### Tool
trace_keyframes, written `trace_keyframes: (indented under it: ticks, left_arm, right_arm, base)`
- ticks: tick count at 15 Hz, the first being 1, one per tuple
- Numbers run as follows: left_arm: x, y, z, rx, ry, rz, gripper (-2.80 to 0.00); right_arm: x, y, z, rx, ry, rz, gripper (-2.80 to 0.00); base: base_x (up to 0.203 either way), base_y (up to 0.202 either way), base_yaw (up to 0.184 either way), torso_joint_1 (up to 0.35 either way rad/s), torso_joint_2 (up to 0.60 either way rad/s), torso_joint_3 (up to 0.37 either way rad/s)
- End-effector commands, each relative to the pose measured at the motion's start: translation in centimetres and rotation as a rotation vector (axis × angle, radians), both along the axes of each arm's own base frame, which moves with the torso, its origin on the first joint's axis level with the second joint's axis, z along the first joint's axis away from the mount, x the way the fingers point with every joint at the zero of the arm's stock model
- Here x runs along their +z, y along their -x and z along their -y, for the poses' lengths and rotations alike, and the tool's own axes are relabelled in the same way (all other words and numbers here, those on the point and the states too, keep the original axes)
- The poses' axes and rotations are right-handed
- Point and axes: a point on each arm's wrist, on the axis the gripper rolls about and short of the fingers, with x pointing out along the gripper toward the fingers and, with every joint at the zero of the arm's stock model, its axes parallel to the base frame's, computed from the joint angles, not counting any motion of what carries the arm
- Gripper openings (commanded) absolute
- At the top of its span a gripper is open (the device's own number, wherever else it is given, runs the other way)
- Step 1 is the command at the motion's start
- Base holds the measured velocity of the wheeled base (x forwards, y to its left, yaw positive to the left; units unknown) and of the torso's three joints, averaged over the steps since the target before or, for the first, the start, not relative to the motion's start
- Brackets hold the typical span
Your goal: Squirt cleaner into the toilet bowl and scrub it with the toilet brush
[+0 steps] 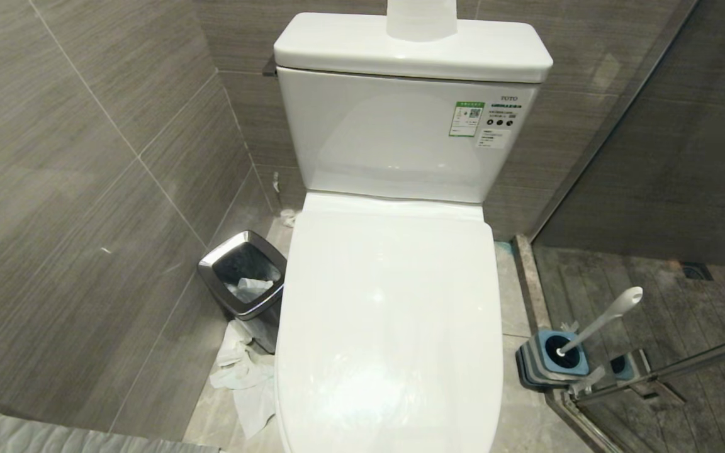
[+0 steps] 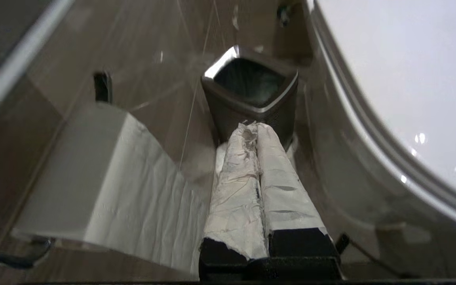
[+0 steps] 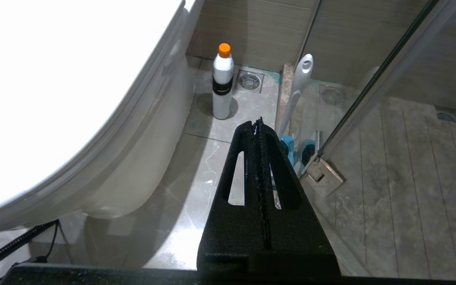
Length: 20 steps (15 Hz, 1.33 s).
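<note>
- Lid down over bowl; must lift before squirting.
- Brush parked in holder at four o'clock; bottle beside toilet.
- Left gripper and right gripper clenched, empty, low at the sides.

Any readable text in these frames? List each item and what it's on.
"TOTO": on the toilet tank, upper right of its front.
Green-and-white sticker on the tank: print and QR code too small to read.
White label under the logo: unreadable.
Bottle: no legible text.
</note>
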Motion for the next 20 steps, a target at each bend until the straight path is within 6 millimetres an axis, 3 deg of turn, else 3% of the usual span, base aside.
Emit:
trace_keyframes:
  ticks: [1, 20]
  left_arm:
    - [-0.96, -0.14, 0.04, -0.017, -0.031, -0.076, -2.80]
    - [-1.22, -0.13, 0.03, -0.017, 0.087, -0.104, -2.80]
  right_arm:
    - [-0.68, -0.20, 0.00, 0.000, 0.000, -0.025, -2.80]
    - [-0.68, -0.20, 0.00, 0.001, 0.000, -0.025, -2.80]
  base:
    - [0.000, 0.000, 0.000, 0.000, 0.00, 0.000]
    - [0.000, 0.000, 0.000, 0.000, 0.00, 0.000]
